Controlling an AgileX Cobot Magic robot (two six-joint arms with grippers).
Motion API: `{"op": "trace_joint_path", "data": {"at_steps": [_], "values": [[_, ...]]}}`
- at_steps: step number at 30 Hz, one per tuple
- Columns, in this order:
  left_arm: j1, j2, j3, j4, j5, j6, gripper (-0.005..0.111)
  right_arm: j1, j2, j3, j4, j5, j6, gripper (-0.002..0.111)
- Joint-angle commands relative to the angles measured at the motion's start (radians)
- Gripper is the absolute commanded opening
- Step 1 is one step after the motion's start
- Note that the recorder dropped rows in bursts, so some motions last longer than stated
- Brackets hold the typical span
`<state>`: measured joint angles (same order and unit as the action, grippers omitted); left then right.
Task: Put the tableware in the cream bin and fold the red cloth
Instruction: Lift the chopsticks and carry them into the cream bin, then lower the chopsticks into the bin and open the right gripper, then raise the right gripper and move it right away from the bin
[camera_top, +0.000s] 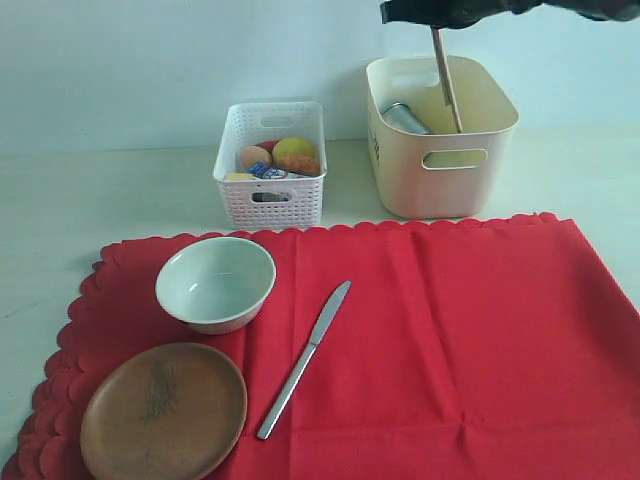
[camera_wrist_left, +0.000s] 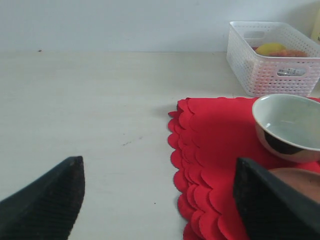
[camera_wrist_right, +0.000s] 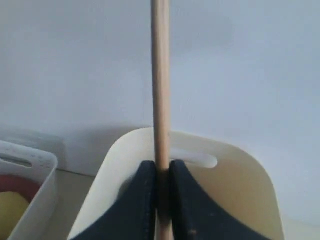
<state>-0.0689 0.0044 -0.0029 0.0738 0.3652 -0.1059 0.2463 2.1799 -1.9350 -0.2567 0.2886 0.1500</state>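
There the right fingers (camera_wrist_right: 142, 200) were, clamped tight on a slim pale wooden chopstick (camera_wrist_right: 161, 75) held almost upright; whether a second stick hid behind it could not be told. Straight below those fingers sat the large cream plastic bin (camera_top: 440, 190). The stick's lower end dipped inside its rim, near the steel cup (camera_top: 405, 118) lying in there. Over on the other side, the left fingers (camera_wrist_left: 45, 210) were spread wide with nothing between them, hovering over the pale surface (camera_wrist_left: 100, 100) and the scalloped edge of the bright red cloth (camera_wrist_left: 210, 150). Ahead of them the pale greenish-white bowl (camera_wrist_left: 287, 125) stood on the cloth, with the round brown wooden plate (camera_top: 163, 410) just beside one finger. The metal knife (camera_top: 305, 358) lay farther off on the cloth. The white perforated basket (camera_wrist_left: 270, 70) sat beyond the bowl.
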Motion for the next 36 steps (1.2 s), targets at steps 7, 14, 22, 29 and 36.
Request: {"op": "trace_joint_path", "data": {"at_steps": [7,14,22,29,36], "values": [[-0.005,-0.004,0.003,0.001,-0.011,-0.002,0.078,-0.05,0.219,-0.087,-0.014,-0.053,-0.129,0.006],[-0.005,-0.004,0.003,0.001,-0.011,-0.002,0.078,-0.05,0.167,-0.087,-0.014,0.178,-0.197,0.069],[-0.005,-0.004,0.003,0.001,-0.011,-0.002,0.078,-0.05,0.004,-0.087,0.043,0.399,-0.197,0.057],[-0.005,-0.004,0.003,0.001,-0.011,-0.002,0.078,-0.05,-0.109,-0.085,0.178,0.599,-0.25,0.001],[-0.005,-0.004,0.003,0.001,-0.011,-0.002,0.078,-0.048,-0.229,0.041,0.318,0.628,-0.325,0.0]]}}
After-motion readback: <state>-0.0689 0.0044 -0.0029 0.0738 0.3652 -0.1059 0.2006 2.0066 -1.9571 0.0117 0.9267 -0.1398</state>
